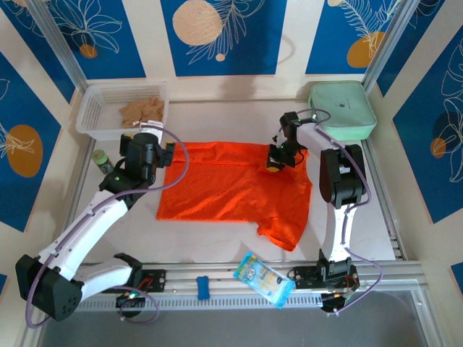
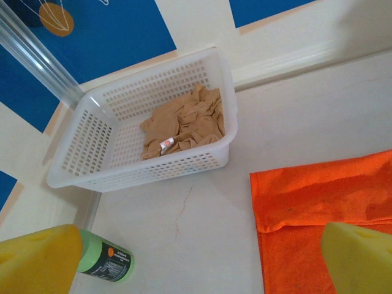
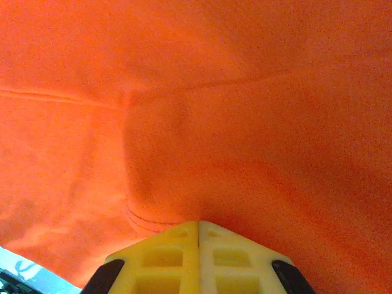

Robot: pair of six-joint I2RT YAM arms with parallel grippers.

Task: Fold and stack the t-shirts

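The orange-red t-shirt (image 1: 231,191) lies spread on the table, one sleeve hanging toward the front right. My right gripper (image 1: 276,163) sits on its far right part. In the right wrist view its yellow fingers (image 3: 165,257) are pressed together at the tip (image 3: 198,225), and the t-shirt (image 3: 214,92) puckers into them. My left gripper (image 1: 165,153) hovers open by the shirt's far left corner. In the left wrist view the left gripper (image 2: 199,266) has bare table between its fingertips (image 2: 37,257), with the t-shirt's folded edge (image 2: 324,190) just to the right.
A white basket (image 1: 90,119) holding tan cloth (image 1: 142,110) stands at the back left, also in the left wrist view (image 2: 153,171). A green bottle (image 1: 103,160) lies beside the left arm. A mint-green case (image 1: 341,108) sits back right. A snack packet (image 1: 264,278) rests on the front rail.
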